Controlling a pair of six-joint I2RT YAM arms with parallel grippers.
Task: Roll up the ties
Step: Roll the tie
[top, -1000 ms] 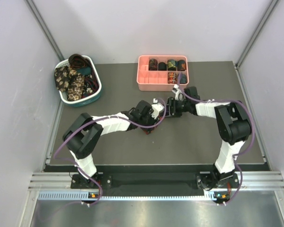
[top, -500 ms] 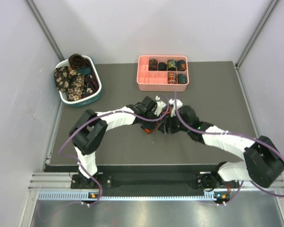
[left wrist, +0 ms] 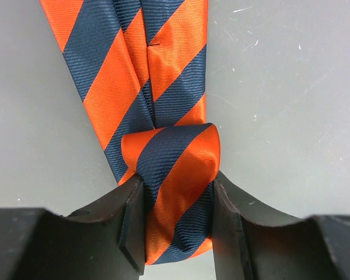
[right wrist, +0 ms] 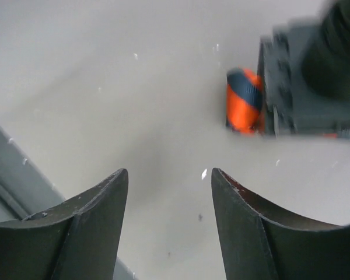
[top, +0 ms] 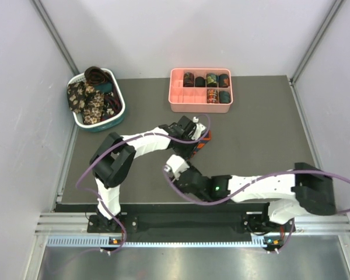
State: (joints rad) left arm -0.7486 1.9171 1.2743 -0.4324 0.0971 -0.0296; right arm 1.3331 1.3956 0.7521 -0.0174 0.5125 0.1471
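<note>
Swung away from its partner, the right hand (right wrist: 169,175) now hangs spread and empty near the front edge of the surface (top: 262,134). Mid-surface, the left hand (left wrist: 178,224) pinches the striped tie (left wrist: 157,99) by its coiled end; rolling looks barely begun.

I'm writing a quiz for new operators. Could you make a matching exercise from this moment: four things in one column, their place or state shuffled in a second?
1. striped tie
2. pink tray
3. basket
4. right gripper

A. far left corner, heaped with loose ties
B. open, holding nothing
C. coiled end pinched by the left gripper
D. far edge, middle, holding rolled ties

Pairs: 1-C; 2-D; 3-A; 4-B
</note>
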